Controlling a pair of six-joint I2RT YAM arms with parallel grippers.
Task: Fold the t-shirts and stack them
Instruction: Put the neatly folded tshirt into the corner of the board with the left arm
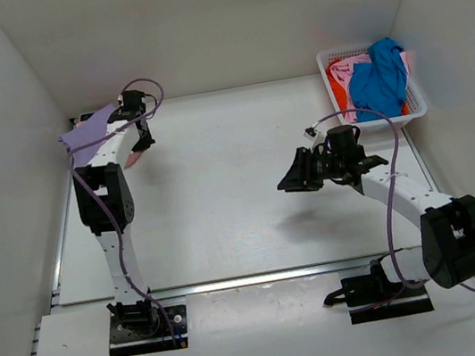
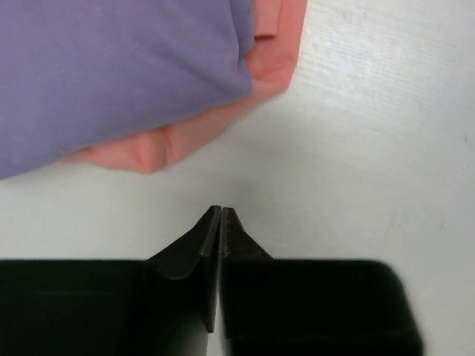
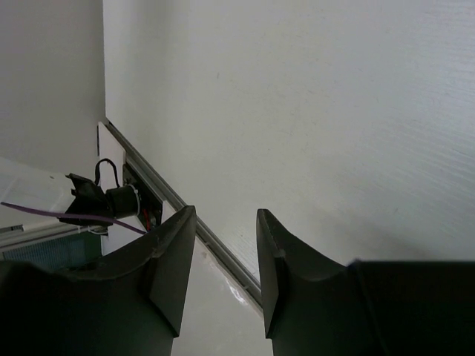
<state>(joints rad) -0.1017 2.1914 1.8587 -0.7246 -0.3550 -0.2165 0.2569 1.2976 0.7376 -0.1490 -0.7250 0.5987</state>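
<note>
- Judging by the lavender-purple t-shirt (image 2: pixel 111 67) lying on the salmon-pink t-shirt (image 2: pixel 156 148) at the far left, the next step looks like fetching another
- To do it well, the left gripper (image 2: pixel 221 221) should lift straight away from the stack, not dragging its edge
- Its jaws are pressed together on nothing, over bare table (image 2: pixel 371 148) just beside the pink hem
- The right gripper (image 3: pixel 225 215) hangs mid-table, jaws apart and empty; it should go for the blue t-shirt (image 1: pixel 379 74) topping the basket (image 1: pixel 415 96) at far right
</note>
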